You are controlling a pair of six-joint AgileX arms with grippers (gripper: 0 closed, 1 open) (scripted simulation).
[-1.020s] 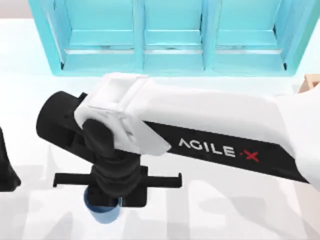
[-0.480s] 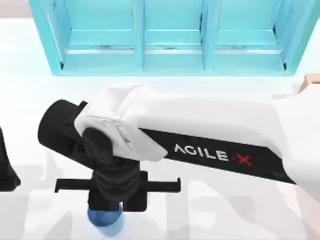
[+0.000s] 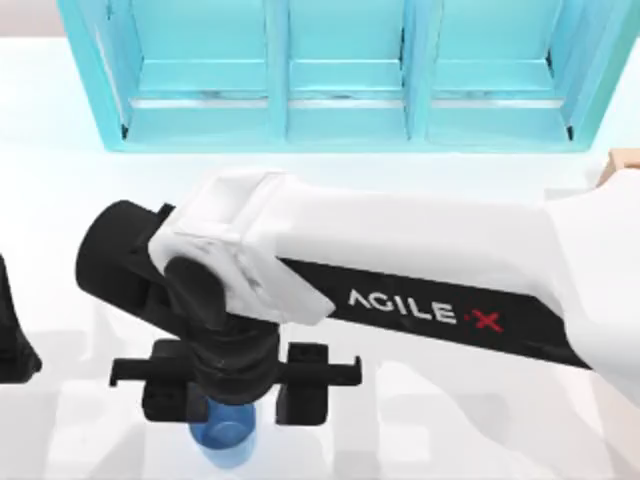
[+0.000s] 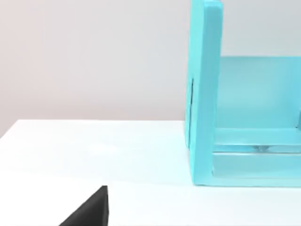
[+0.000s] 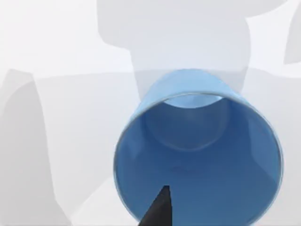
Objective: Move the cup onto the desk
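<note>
The translucent blue cup [image 3: 226, 442] stands upright on the white desk [image 3: 480, 425] near the front left, partly under my right wrist. My right gripper [image 3: 236, 390] hovers over it, open, its black fingers [image 3: 166, 394] spread to either side of the cup and apart from it. In the right wrist view I look down into the cup [image 5: 197, 155], mouth up on the desk [image 5: 56, 56], with one dark fingertip [image 5: 157, 212] at the frame's edge. My left arm [image 3: 10, 340] is parked at the table's left edge.
A turquoise three-bay shelf unit [image 3: 340, 80] spans the back of the desk, and its side wall [image 4: 204, 94] faces the left wrist camera. A tan box corner [image 3: 625, 165] sits at the right edge. My right forearm [image 3: 430, 270] crosses the middle.
My right gripper's fingers have spread apart and let go of the cup. Before that, the arm carried the cup slightly toward the front edge.
</note>
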